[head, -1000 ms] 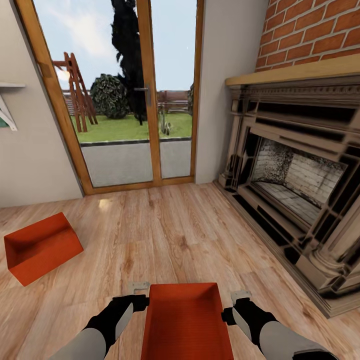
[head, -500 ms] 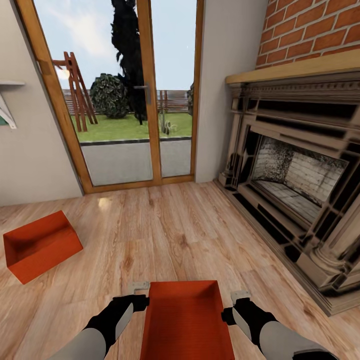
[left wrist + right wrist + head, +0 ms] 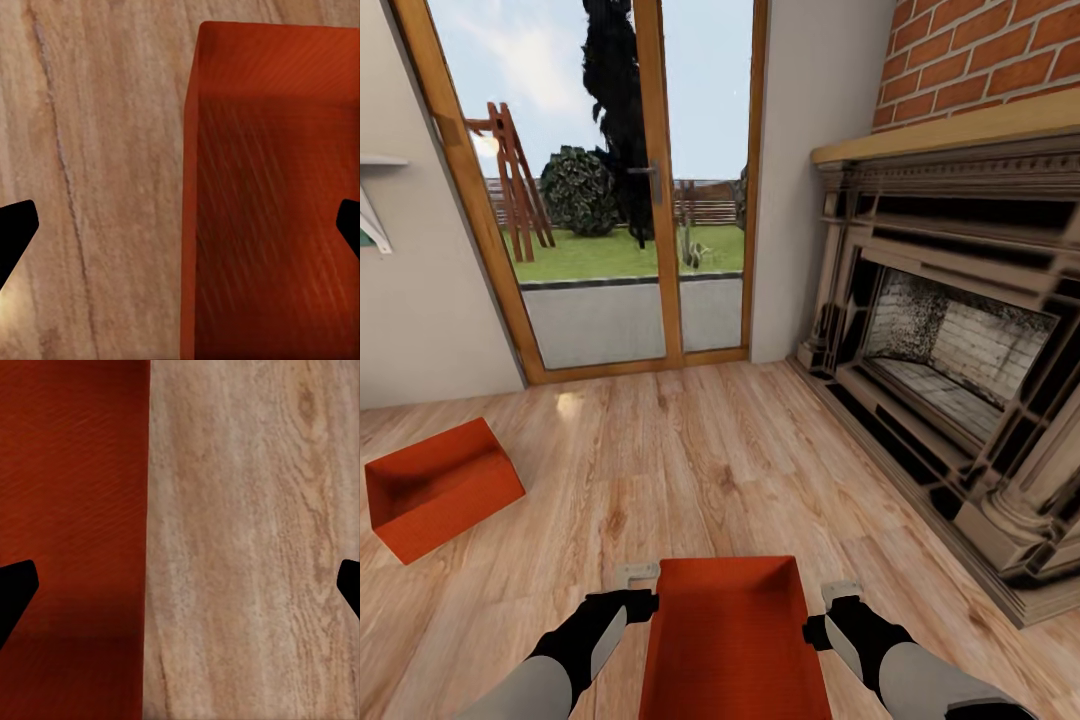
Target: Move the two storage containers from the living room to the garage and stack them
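Lately changed: near storage container [image 3: 725, 640] a shade higher and larger in the head view than a second ago, far rim nearer the picture's middle; whole room scene nudged a little as well, so likely camera or trunk motion mixed in.
Meaning for the task: probably a lowering towards the first bin, before any grasp or lift — still in the living room, garage not reached, stacking not begun.
Left pincer [image 3: 638, 590]: spread wide, fingers astride the bin's left wall, not clamped on it.
Right pincer [image 3: 830, 605]: likewise wide, astride the right wall.
Near bin, place: between the two arms, just ahead of the robot, on the wood-plank floor [image 3: 710, 470].
Second storage container [image 3: 440, 490]: on the planks well off to the left, open top facing up, untouched.
Bin material: red-orange plastic, smooth thin walls, faint fine ribbing on the inside, shallow rectangular tray shape — light, but slippery for any unclamped hold.
Floor texture: pale glossy planks with long grain lines.
Surroundings: stone fireplace [image 3: 950, 350] with brick above at right, glazed wooden doors [image 3: 610, 200] ahead.
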{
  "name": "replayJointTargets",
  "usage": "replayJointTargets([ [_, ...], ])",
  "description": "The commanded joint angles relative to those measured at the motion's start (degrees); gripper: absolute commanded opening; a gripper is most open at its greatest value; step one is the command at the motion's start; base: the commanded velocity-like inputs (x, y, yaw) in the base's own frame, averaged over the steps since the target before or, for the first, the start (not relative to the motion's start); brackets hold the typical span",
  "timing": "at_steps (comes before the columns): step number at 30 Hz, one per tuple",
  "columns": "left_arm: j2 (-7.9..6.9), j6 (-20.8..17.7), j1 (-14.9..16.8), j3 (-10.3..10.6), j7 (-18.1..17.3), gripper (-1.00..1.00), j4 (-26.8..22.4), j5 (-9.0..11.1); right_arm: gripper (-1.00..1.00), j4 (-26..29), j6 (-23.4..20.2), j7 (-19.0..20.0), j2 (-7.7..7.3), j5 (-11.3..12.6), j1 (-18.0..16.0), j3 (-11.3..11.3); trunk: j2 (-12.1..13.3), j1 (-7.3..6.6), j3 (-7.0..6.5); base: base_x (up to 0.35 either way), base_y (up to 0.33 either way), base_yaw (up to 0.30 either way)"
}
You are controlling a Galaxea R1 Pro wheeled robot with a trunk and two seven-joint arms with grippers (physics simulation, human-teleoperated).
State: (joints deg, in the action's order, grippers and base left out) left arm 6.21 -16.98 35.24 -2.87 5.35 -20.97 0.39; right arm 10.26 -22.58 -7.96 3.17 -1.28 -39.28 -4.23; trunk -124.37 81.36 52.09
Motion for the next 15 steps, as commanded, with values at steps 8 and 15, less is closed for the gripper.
replayJointTargets([
  [8, 0.05, -0.33, -0.03, -0.29, 0.10, 1.00, -0.12, 0.05, 1.00, 0.11, -0.45, -0.13, -0.01, -0.12, -0.01, -0.43, -0.82, 0.43, 0.41, 0.000, 0.000, 0.000],
  [15, 0.03, -0.33, -0.01, -0.29, 0.10, 1.00, -0.12, 0.05, 1.00, 0.11, -0.45, -0.13, -0.01, -0.12, -0.03, -0.43, -3.63, 1.97, 1.67, 0.000, 0.000, 0.000],
])
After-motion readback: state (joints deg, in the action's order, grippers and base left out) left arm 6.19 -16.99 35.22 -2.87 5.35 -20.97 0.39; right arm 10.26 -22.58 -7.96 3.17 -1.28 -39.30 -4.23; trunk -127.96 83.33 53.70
